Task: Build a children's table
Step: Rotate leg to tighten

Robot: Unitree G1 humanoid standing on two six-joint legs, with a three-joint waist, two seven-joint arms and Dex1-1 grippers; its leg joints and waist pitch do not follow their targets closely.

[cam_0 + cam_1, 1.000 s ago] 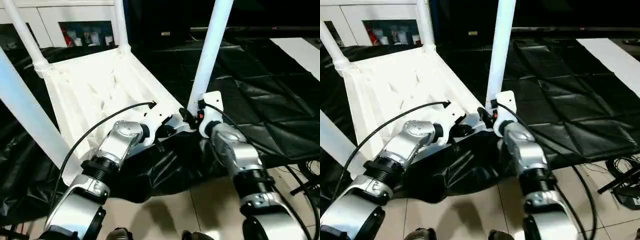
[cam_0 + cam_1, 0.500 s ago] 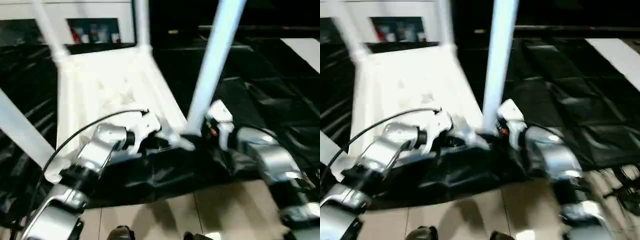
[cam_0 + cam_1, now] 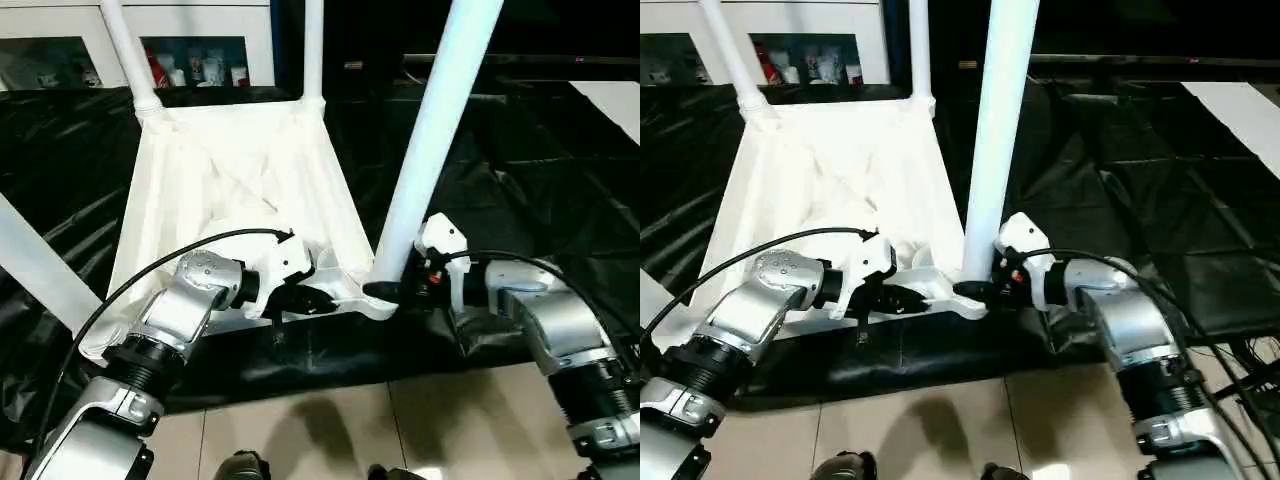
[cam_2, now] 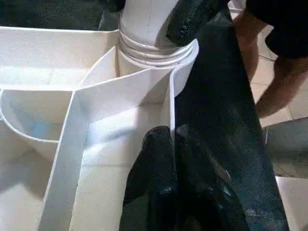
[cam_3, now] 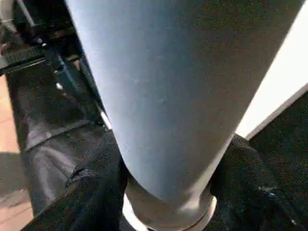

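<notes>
The left gripper [image 3: 318, 299] is pinching the upturned white ribbed plastic tabletop [image 3: 225, 185] rim; the right gripper [image 3: 392, 291] is clasping the near tapered white tube leg [image 3: 432, 130] at its socket.

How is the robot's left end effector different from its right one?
The left end effector is pinched shut on the tabletop's near edge wall; the right end effector has its fingers either side of the near leg's base. The left reaches in from the left, the right from the right. Both are black and work at the same corner.
</notes>
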